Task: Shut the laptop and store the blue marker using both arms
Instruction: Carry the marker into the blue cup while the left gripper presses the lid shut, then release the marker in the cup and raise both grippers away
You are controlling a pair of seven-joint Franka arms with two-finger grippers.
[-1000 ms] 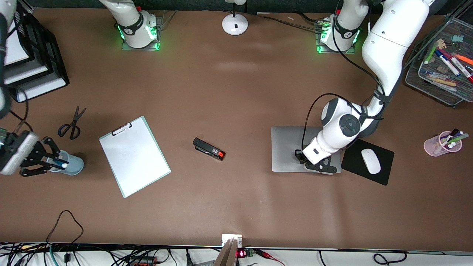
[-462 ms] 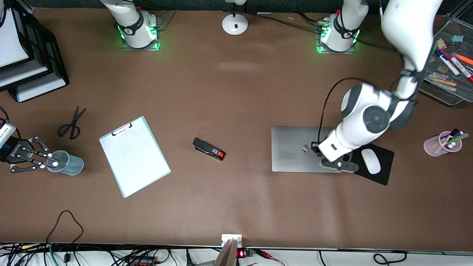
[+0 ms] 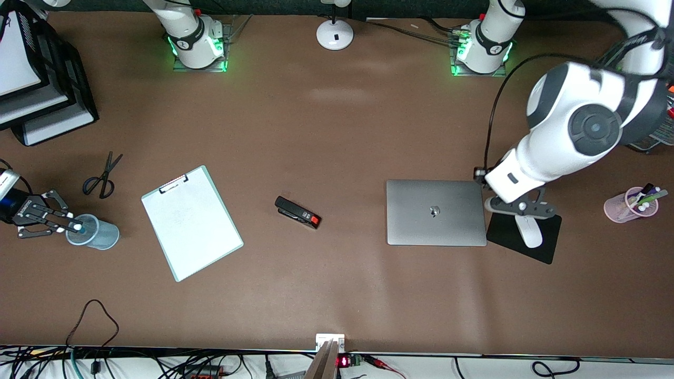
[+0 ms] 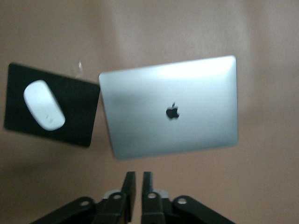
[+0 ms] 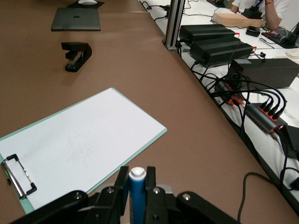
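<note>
Holding blue marker [image 5: 137, 189] upright, right gripper [image 3: 71, 227] fingers clamped mid-barrel over cup [image 3: 92, 231]; light, slick, stiff. Laptop [image 3: 436, 212] shut; left gripper [image 4: 138, 181] fingers nearly together high over laptop's corner by mouse pad [image 3: 547, 247].

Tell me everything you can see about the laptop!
The laptop is slim and silver-grey, and looks like metal. Its lid is shut flat, with a dark apple logo in the middle and rounded corners. It lies flat on the brown table, square to the table's edge, toward the left arm's end. A black mouse pad with a white mouse lies right beside it. Nothing rests on the lid. The left gripper, fingers nearly together, hangs high over the laptop's corner by the mouse pad, not touching the laptop.
</note>
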